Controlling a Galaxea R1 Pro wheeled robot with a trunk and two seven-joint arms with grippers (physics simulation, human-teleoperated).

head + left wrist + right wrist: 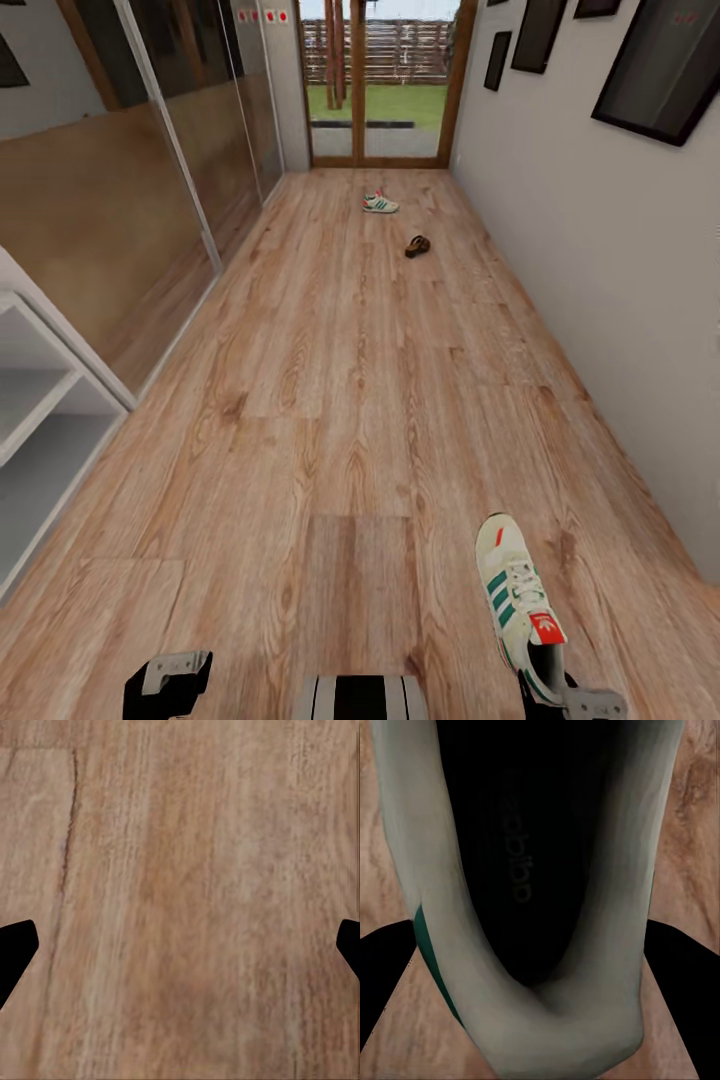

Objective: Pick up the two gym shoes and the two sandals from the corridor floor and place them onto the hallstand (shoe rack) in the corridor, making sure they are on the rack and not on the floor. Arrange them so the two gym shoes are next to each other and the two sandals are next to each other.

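Note:
One white gym shoe [515, 595] with green stripes is near my right side, toe pointing away from me. My right gripper [572, 697] is shut on its heel; in the right wrist view the dark shoe opening [521, 870] sits between the black fingers [386, 979]. A second gym shoe [380, 203] lies far down the corridor floor [330, 400], near the glass door. One brown sandal [417, 245] lies just in front of it. My left gripper [165, 682] is open over bare planks [180, 900], holding nothing. The hallstand [40, 400] shows its grey shelves at the left.
A dark glass-fronted wardrobe [150, 150] lines the left wall beyond the hallstand. A white wall [600, 260] with framed pictures runs along the right. The glass door [380, 80] closes the far end. Open floor stretches between me and the far shoes.

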